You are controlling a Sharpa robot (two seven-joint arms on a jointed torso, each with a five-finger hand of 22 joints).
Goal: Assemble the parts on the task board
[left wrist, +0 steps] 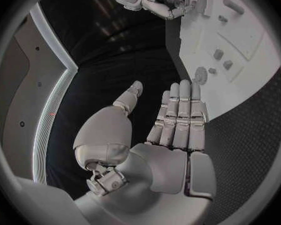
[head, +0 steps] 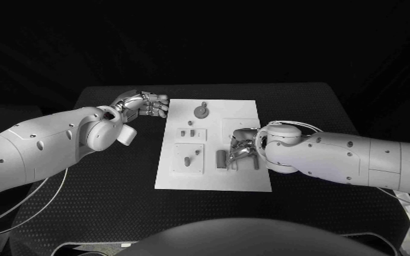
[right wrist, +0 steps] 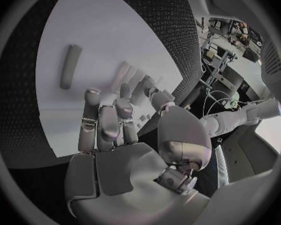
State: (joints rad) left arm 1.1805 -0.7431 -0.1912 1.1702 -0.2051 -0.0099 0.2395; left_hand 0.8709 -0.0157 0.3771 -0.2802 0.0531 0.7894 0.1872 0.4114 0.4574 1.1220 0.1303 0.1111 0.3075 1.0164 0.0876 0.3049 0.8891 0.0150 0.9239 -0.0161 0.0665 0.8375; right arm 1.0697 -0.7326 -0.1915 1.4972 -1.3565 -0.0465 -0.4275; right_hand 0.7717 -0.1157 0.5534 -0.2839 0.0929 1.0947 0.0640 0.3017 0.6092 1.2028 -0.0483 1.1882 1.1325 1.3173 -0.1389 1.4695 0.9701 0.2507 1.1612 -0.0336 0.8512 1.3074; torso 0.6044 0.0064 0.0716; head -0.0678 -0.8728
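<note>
- Partly, the right hand (head: 242, 151) hides the middle of the task board's right side in the head view, so whatever lies under its fingers cannot be made out there
- Small raised fittings on the board read as grey shapes; their exact form is too small to tell
- The round part (head: 201, 112) stands at the far middle of the board, with a thin stem rising from it, and shows again in the left wrist view (left wrist: 200, 75)
- A rod-shaped part (head: 221, 159) lies flat on the board near its front edge, just beside the right hand's fingers; in the right wrist view the same rod (right wrist: 69, 66) lies apart from the fingertips (right wrist: 93, 94), not touching them
- The right hand (right wrist: 109, 135) hovers over the board with fingers half curled and somewhat apart, and nothing shows in its grasp
- The left hand (head: 143, 103) sits at the board's far left edge, over the black table (head: 111, 179); whether its fingertips touch the board cannot be told
- From its own wrist camera the left hand (left wrist: 172, 130) is flat and empty, fingers straight and close together, thumb held off to one side
</note>
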